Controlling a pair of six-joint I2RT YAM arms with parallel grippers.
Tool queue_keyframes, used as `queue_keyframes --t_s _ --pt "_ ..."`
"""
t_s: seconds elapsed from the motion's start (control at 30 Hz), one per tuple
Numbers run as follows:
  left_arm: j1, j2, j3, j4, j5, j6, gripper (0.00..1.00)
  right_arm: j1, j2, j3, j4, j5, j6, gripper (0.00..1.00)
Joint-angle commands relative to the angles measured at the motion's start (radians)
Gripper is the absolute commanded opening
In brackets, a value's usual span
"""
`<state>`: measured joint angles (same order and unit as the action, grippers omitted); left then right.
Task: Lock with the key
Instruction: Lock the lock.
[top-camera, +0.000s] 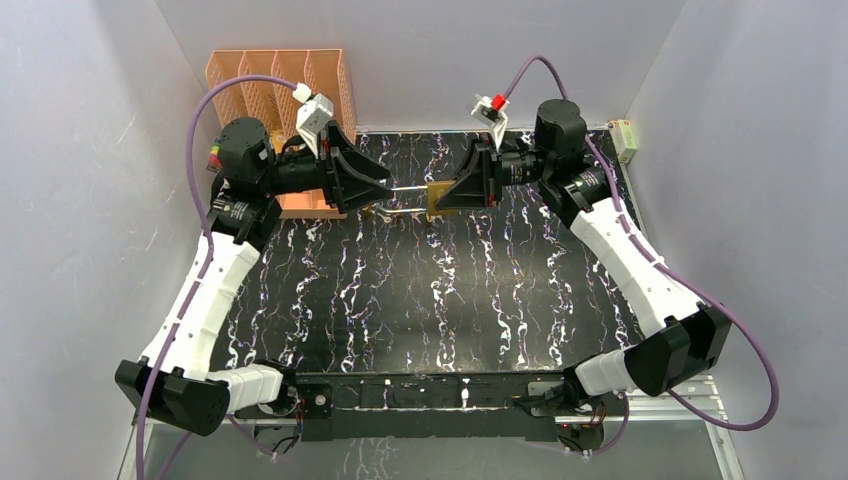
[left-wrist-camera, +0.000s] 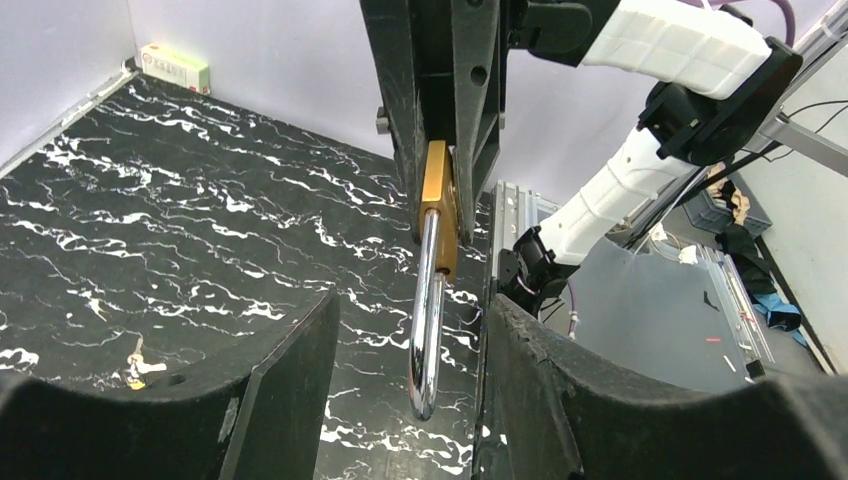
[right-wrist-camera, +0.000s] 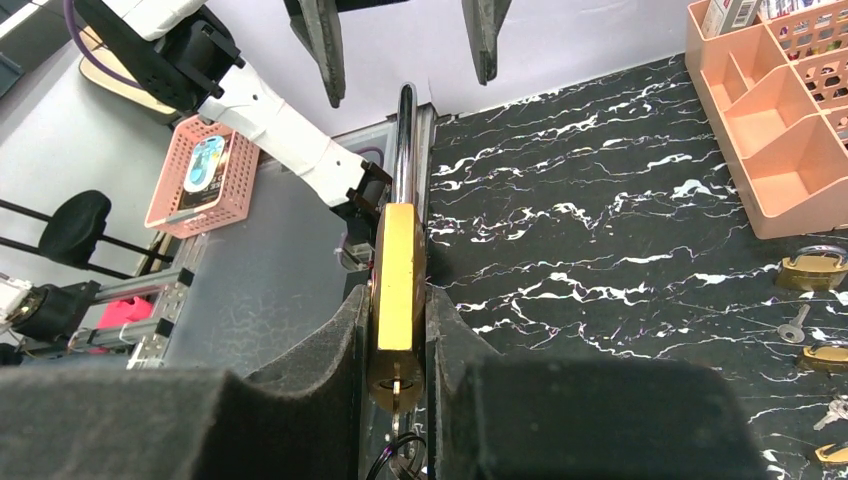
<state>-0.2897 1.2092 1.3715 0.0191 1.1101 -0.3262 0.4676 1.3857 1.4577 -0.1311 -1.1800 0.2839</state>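
**A Gold Lock Held Tight**

The right gripper (right-wrist-camera: 397, 310) squeezes a gold padlock (right-wrist-camera: 397, 270) between its two black fingers. The lock's shiny silver loop (right-wrist-camera: 405, 150) sticks straight out from it. Past the loop's tip, the left gripper (right-wrist-camera: 408, 88) has its two fingers spread wide, one on each side and not touching it. On the black table (right-wrist-camera: 600, 230) to the left sit an orange tray (right-wrist-camera: 770, 140), more small padlocks (right-wrist-camera: 812, 268) and a loose key (right-wrist-camera: 793, 325).
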Motion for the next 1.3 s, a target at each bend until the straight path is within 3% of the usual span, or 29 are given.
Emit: queue_keyframes --t_s 0.0,0.2,0.33,0.37,0.47,0.57,0.6,0.63,0.7,0.77,0.93,1.0,1.07,1.13,1.27 --pt "0.005 -0.034 0.030 -0.116 0.010 0.068 0.55 -0.013 -0.041 0.077 0.043 -0.028 -0.015 0.00" --pt "0.005 -0.060 0.006 -0.161 -0.044 0.121 0.56 -0.019 -0.039 0.081 0.091 -0.053 0.023 0.00" --pt "0.005 -0.072 -0.025 -0.068 -0.009 0.069 0.53 -0.021 -0.037 0.080 0.109 -0.055 0.034 0.00" --pt "0.005 -0.070 -0.035 -0.025 0.018 0.043 0.48 -0.020 -0.036 0.079 0.116 -0.057 0.039 0.00" --pt "0.006 -0.052 -0.056 0.070 0.098 -0.027 0.20 -0.021 -0.037 0.072 0.157 -0.061 0.066 0.00" --pt "0.005 -0.041 -0.061 0.078 0.141 -0.039 0.09 -0.020 -0.038 0.071 0.184 -0.066 0.087 0.00" --pt "0.005 -0.040 -0.064 0.084 0.154 -0.045 0.09 -0.021 -0.036 0.072 0.192 -0.069 0.094 0.00" --pt "0.005 -0.041 -0.068 0.092 0.164 -0.054 0.17 -0.022 -0.036 0.072 0.202 -0.071 0.101 0.00" --pt "0.005 -0.047 -0.075 0.091 0.168 -0.059 0.40 -0.024 -0.033 0.074 0.224 -0.075 0.118 0.00" --pt "0.005 -0.057 -0.084 0.084 0.162 -0.048 0.48 -0.026 -0.030 0.074 0.245 -0.079 0.135 0.00" --pt "0.006 -0.071 -0.081 0.035 0.145 0.001 0.48 -0.030 -0.028 0.072 0.284 -0.076 0.161 0.00" --pt "0.008 -0.069 -0.078 0.035 0.146 0.006 0.39 -0.030 -0.028 0.071 0.297 -0.078 0.173 0.00" --pt "0.010 -0.068 -0.078 0.064 0.151 -0.005 0.23 -0.030 -0.028 0.067 0.310 -0.080 0.184 0.00" --pt "0.012 -0.070 -0.085 0.098 0.138 -0.023 0.17 -0.030 -0.029 0.064 0.319 -0.083 0.192 0.00" --pt "0.014 -0.072 -0.107 0.195 0.111 -0.087 0.42 -0.030 -0.031 0.057 0.326 -0.089 0.202 0.00"
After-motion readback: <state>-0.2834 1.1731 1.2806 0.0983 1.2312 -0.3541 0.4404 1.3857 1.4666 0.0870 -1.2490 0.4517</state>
